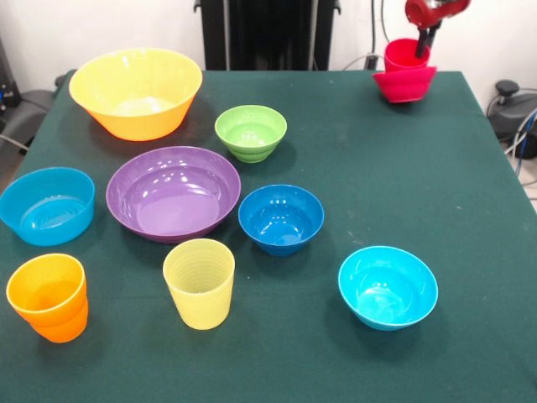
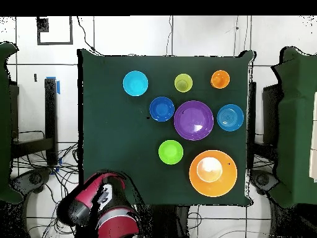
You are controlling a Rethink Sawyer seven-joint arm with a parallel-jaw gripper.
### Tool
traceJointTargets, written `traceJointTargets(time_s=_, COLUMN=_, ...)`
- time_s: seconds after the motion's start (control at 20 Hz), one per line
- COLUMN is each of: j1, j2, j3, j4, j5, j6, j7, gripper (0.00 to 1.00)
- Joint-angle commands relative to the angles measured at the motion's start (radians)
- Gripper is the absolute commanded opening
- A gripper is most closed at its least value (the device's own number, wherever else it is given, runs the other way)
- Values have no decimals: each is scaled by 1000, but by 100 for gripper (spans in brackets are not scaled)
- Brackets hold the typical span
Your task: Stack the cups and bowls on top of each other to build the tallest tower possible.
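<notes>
Lowest in the front view sit the orange cup [image 1: 48,295], the pale yellow cup [image 1: 200,282] and the cyan bowl [image 1: 388,286]. Above them lie the light blue bowl [image 1: 47,205], purple bowl [image 1: 173,192] and dark blue bowl [image 1: 281,218], then the lime green bowl [image 1: 251,132] and yellow-orange bowl [image 1: 136,91]. At upper right, the gripper [image 1: 424,38] pinches the rim of the red cup [image 1: 404,55], nested in the tilted red bowl [image 1: 406,84].

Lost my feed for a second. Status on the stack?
Gripper in red cup, jaws hidden. Cup sits in tilted red bowl at table corner. Eight pieces loose; nothing in the way.
</notes>
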Motion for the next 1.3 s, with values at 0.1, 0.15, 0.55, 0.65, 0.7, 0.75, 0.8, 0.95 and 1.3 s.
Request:
traceJointTargets(time_s=0.1, j1=-38, j2=-32, j3=35, j4=-49, j5=45, j6=26, j7=72, gripper=0)
traceJointTargets(time_s=0.15, j1=-40, j2=-38, j3=39, j4=-47, j5=49, j6=32, j7=70, gripper=0)
traceJointTargets(time_s=0.55, j1=-62, j2=-63, j3=61, j4=-28, j5=73, j6=43, j7=59, gripper=0)
traceJointTargets(time_s=0.65, j1=-65, j2=-65, j3=60, j4=-31, j5=74, j6=42, j7=54, gripper=0)
traceJointTargets(time_s=0.7, j1=-67, j2=-64, j3=62, j4=-33, j5=75, j6=42, j7=50, gripper=0)
traceJointTargets(time_s=0.75, j1=-69, j2=-64, j3=65, j4=-37, j5=69, j6=35, j7=43, gripper=0)
traceJointTargets(time_s=0.8, j1=-69, j2=-65, j3=64, j4=-39, j5=63, j6=14, j7=46, gripper=0)
traceJointTargets(time_s=0.95, j1=-66, j2=-65, j3=57, j4=-40, j5=64, j6=20, j7=50, gripper=0)
traceJointTargets(time_s=1.3, j1=-68, j2=-62, j3=58, j4=-42, j5=59, j6=11, j7=49, gripper=100)
